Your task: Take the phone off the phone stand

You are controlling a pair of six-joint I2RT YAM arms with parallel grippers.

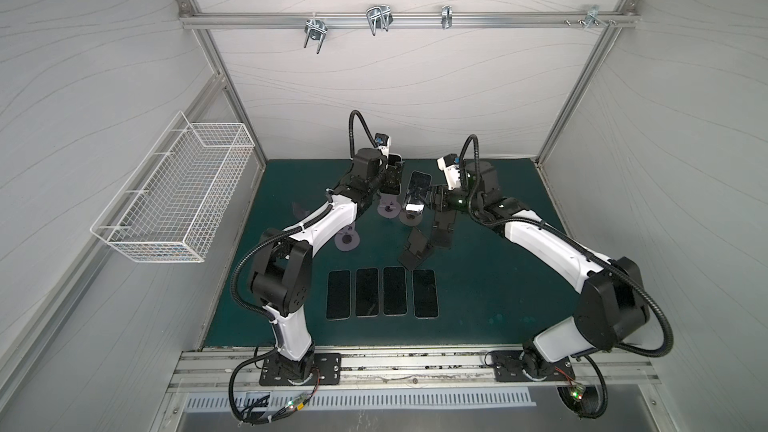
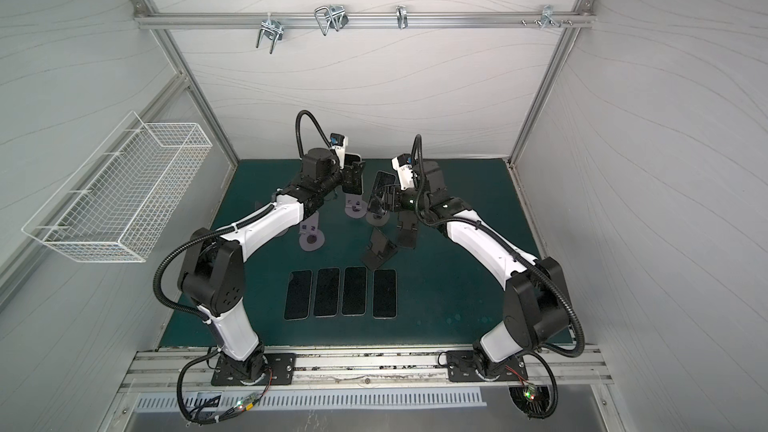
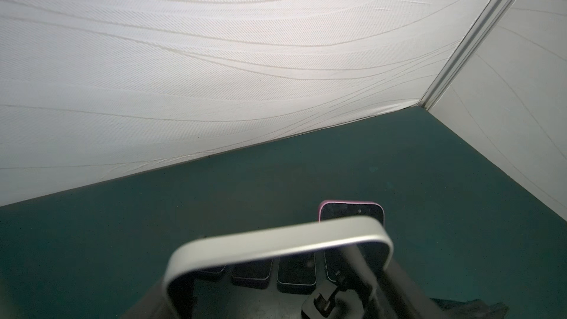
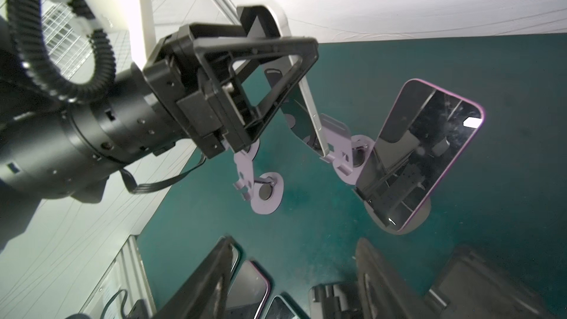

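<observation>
While silver phone point(image 3: 276, 239) is gripped, purple phone point(image 4: 423, 154) (propped) stands beside.

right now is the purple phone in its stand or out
In: the purple phone leans tilted on its lilac stand, bottom edge seated in the stand's lip.

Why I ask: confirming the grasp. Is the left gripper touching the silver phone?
Touching. Right wrist view shows the left gripper clamped across the silver phone.

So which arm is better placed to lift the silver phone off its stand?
Left: the left claw grips the silver phone at its lilac stand; the right claw, open, faces the purple phone.
</observation>
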